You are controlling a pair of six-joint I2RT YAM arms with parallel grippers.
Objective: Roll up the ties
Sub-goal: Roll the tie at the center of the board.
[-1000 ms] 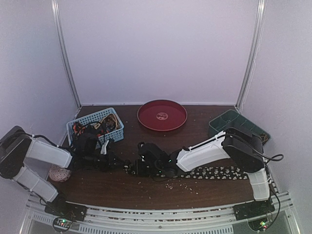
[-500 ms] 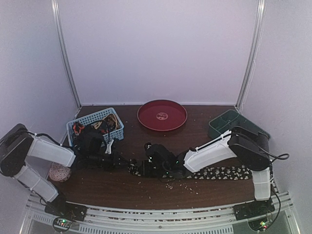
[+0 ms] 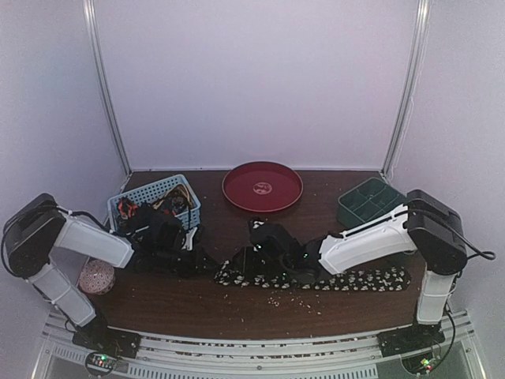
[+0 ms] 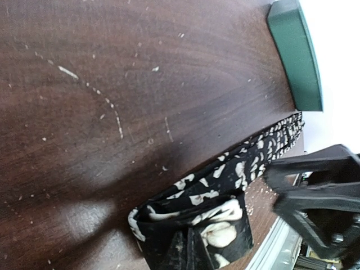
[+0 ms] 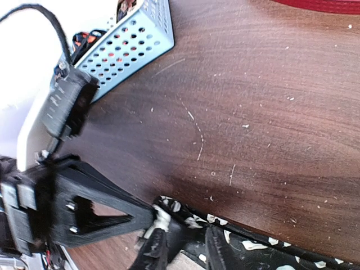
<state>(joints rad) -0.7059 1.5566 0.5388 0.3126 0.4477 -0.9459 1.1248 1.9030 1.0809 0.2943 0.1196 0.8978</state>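
A dark tie with a pale pattern (image 3: 347,279) lies along the front of the table, its left end folded over. My left gripper (image 3: 211,267) is shut on that folded end, which fills the bottom of the left wrist view (image 4: 225,169) around the gripper (image 4: 190,253). My right gripper (image 3: 241,271) meets it from the right. In the right wrist view its fingers (image 5: 154,250) straddle the same fold of the tie (image 5: 253,244), open around it, with the left gripper's tip (image 5: 101,216) touching the fold. Other ties lie bunched in the blue basket (image 3: 154,197).
A red round tray (image 3: 262,186) stands at the back centre, a green container (image 3: 367,201) at the back right. A pinkish speckled ball (image 3: 96,276) sits at the front left. Pale crumbs are scattered on the wood near the tie.
Both grippers have moved to the right together, and the tie has shifted right with them; its folded left end now lies nearer the table's middle.
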